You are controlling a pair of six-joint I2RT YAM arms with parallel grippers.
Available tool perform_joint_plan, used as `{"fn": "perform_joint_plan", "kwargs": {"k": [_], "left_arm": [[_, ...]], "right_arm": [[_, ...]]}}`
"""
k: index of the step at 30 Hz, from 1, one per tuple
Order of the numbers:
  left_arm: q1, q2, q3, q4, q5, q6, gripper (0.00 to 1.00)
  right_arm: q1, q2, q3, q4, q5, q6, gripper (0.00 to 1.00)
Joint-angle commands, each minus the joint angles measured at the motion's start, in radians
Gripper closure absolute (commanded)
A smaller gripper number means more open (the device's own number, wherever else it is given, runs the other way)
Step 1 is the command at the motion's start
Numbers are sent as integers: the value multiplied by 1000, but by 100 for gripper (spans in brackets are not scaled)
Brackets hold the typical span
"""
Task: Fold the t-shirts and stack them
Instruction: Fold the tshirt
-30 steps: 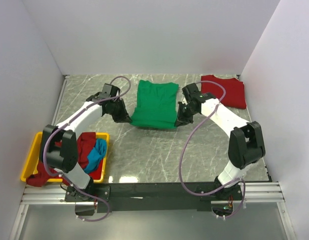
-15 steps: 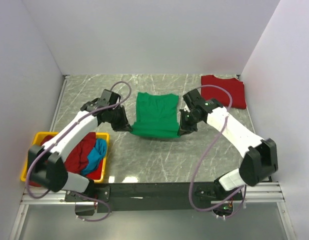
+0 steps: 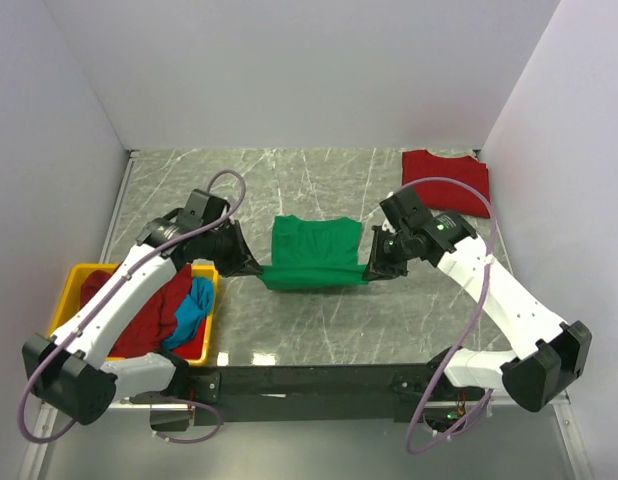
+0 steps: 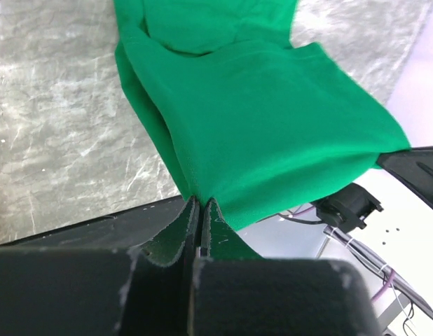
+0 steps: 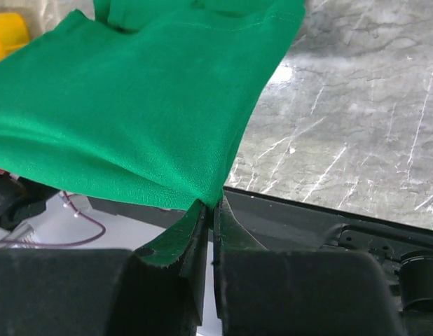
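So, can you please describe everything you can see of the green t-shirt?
The green t-shirt is plain bright green soft cloth, already folded into a rough rectangle of several layers. Its far part lies on the grey marble-look table, in the middle. Its near edge is raised and stretched between the two grippers: the left gripper pinches the near left corner, the right gripper the near right corner, both shut on the cloth. Nothing else touches it.

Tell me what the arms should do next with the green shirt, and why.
Probably carry the held edge over toward the far edge. The left pincer and right pincer each pinch a near corner of the green shirt, that edge raised, the rest on the table.
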State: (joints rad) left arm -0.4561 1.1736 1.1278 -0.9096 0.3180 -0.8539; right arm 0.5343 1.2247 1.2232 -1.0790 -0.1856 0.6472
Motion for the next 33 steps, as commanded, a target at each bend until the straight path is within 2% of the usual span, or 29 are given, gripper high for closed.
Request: {"fn": "perform_joint_plan", "kwargs": {"k": [1,9,16,33], "left_arm": [[5,46,33,-34,-16,26,100],[25,155,69,-20,6,87,100],[109,257,84,24,78,162,100],[198,633,408,26,148,302,100]], "right_arm": [[-11,30,9,-24,84,14,100],[-53,114,32,51,90,12,100],[-88,220,94,82,103,-15,100],[-142,495,343,83,130,-31,100]]}}
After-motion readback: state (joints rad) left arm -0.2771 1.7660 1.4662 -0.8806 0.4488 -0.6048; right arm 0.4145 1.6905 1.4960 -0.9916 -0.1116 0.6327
